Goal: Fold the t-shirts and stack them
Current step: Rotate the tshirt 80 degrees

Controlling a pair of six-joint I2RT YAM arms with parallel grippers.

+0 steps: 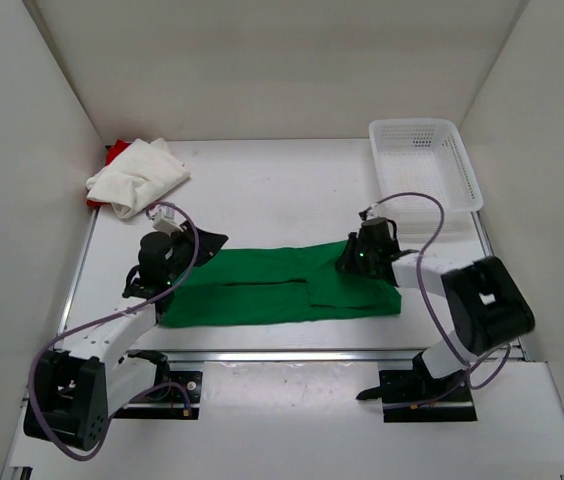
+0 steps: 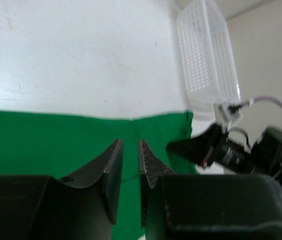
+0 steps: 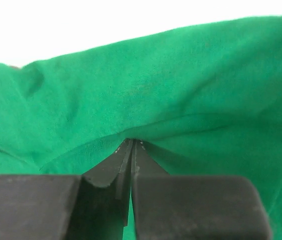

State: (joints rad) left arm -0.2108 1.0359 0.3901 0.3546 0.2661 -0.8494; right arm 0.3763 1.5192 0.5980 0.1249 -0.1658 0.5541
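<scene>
**Green shirt mid-fold — right end pinched**

In the top view the green t-shirt (image 1: 272, 290) lies as a long strip across the middle of the bench (image 1: 282, 185). The off-white t-shirt (image 1: 140, 175) and red t-shirt (image 1: 114, 152) sit heaped at upper left, unfolded. The right end effector (image 3: 132, 143) is clamped on a ridge of cloth at the strip's right end. The left end effector (image 2: 130, 144) hovers over the left end, fingers narrowly parted, nothing between them. Only the right arm reaches low, wrists facing. Next, likely, the left must grip its end — then a crosswise fold.
</scene>
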